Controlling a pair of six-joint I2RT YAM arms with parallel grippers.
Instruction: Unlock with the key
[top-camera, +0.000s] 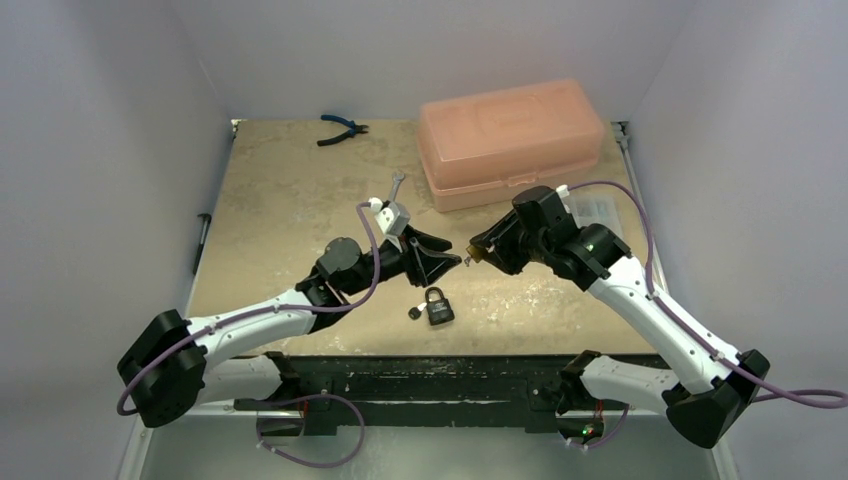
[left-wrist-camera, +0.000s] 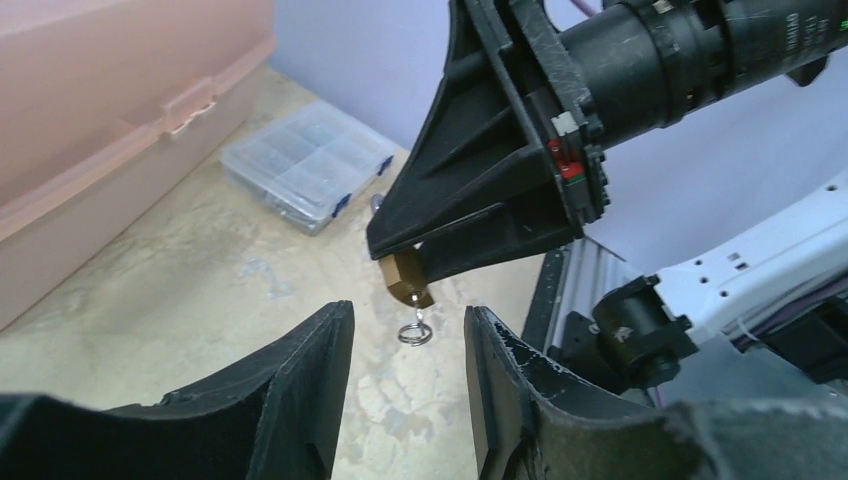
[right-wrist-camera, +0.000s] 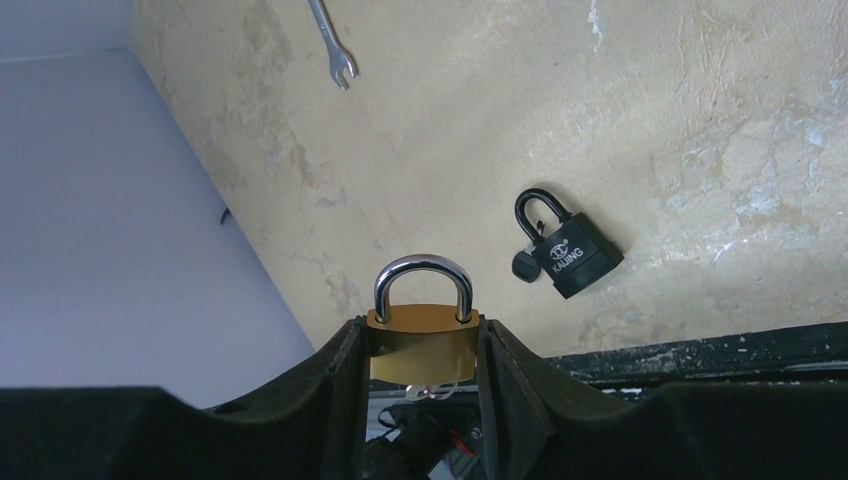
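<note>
We hold the brass padlock (right-wrist-camera: 420, 345) clamped by its body in the right gripper (right-wrist-camera: 420, 326), so its keyhole end faces the left gripper (left-wrist-camera: 408, 310). That one stands with jaws apart and empty. The key ring (left-wrist-camera: 414, 332) hangs just beyond its fingertips, untouched; the key itself seems to be inserted. Farther away, a black padlock (top-camera: 437, 306) lies on the table (top-camera: 300, 200).

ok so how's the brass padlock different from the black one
The brass padlock has a gold body and silver shackle; the black padlock is black all over. The brass one is clamped in the right gripper, the black one lies flat on the table. Both shackles look closed.
</note>
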